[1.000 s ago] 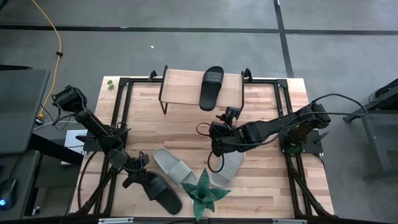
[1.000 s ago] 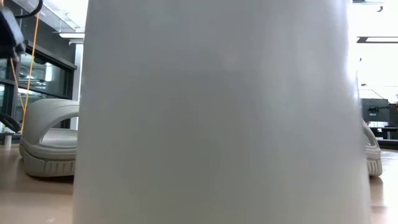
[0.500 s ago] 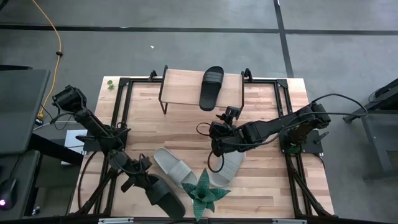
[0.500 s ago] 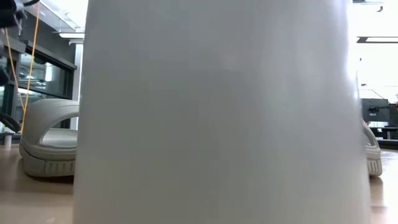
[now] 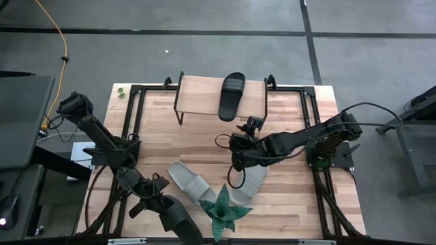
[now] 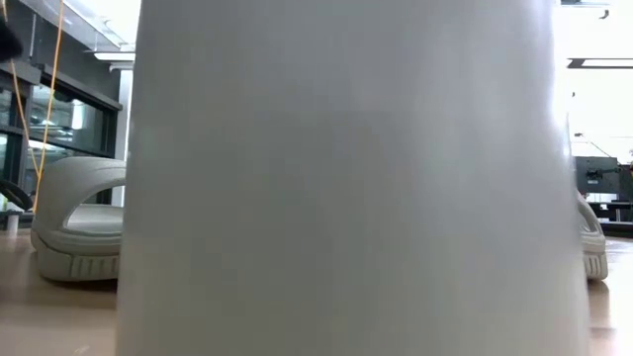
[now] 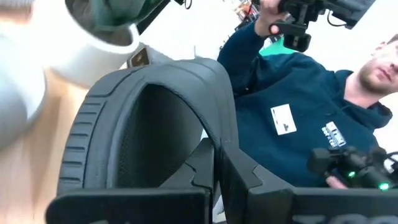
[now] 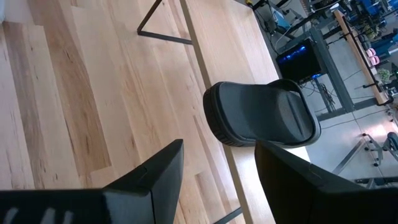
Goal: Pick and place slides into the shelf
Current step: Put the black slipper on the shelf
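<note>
My left gripper (image 5: 155, 203) is shut on a black slide (image 5: 178, 219) near the table's front edge, left of the green plant. In the left wrist view the slide's ribbed strap (image 7: 155, 106) arches just ahead of the fingers. A second black slide (image 5: 231, 95) lies flat on the shelf (image 5: 201, 92). Two pale slides (image 5: 191, 182) (image 5: 248, 182) rest on their soles mid-table. My right gripper (image 5: 238, 162) hangs open over bare table between the shelf and the right pale slide, touching nothing. My left gripper pinches one end of the black slide's strap (image 7: 214, 140) between its two fingers, where the strap comes down to the sole's side. The fingers come nearly level from the table's left. The slide is tipped onto its side; whether its far end is off the table I cannot tell.
A white pot with the spiky plant (image 5: 223, 212) stands at the front edge and fills the low view (image 6: 346, 178). A dark metal frame (image 5: 129, 116) runs around the tabletop. A person in a dark blue top (image 7: 292, 118) stands beyond the table.
My left gripper has risen and drifted a little toward the table's near edge, rolling as it went. The black slide came up with it and has tipped over onto its side. My right arm has kept still.
</note>
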Motion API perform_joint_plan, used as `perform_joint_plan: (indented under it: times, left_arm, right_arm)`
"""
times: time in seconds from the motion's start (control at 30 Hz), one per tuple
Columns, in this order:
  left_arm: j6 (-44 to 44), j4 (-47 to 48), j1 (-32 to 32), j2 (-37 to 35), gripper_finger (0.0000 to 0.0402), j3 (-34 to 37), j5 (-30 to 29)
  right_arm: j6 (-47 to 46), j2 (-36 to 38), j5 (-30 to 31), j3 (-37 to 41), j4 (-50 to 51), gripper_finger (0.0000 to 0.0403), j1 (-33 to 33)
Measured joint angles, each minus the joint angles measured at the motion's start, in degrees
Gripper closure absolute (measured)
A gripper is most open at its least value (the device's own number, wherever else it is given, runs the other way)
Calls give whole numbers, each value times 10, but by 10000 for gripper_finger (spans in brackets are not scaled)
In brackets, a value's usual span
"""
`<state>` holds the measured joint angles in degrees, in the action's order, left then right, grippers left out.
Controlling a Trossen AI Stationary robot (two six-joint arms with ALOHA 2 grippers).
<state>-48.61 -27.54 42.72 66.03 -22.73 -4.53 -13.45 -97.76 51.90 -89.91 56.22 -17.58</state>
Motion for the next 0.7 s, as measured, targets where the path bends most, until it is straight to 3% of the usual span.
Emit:
perform_joint_plan:
  times: [0.3, 0.7]
  left_arm:
    - [98, 262, 0, -94, 401, -125, -83]
    - [158, 439, 0, -290, 401, -151, -200]
  right_arm:
    - [21, 0, -15, 0, -14, 212, -2]
    - [113, 0, -15, 0, -65, 212, -12]
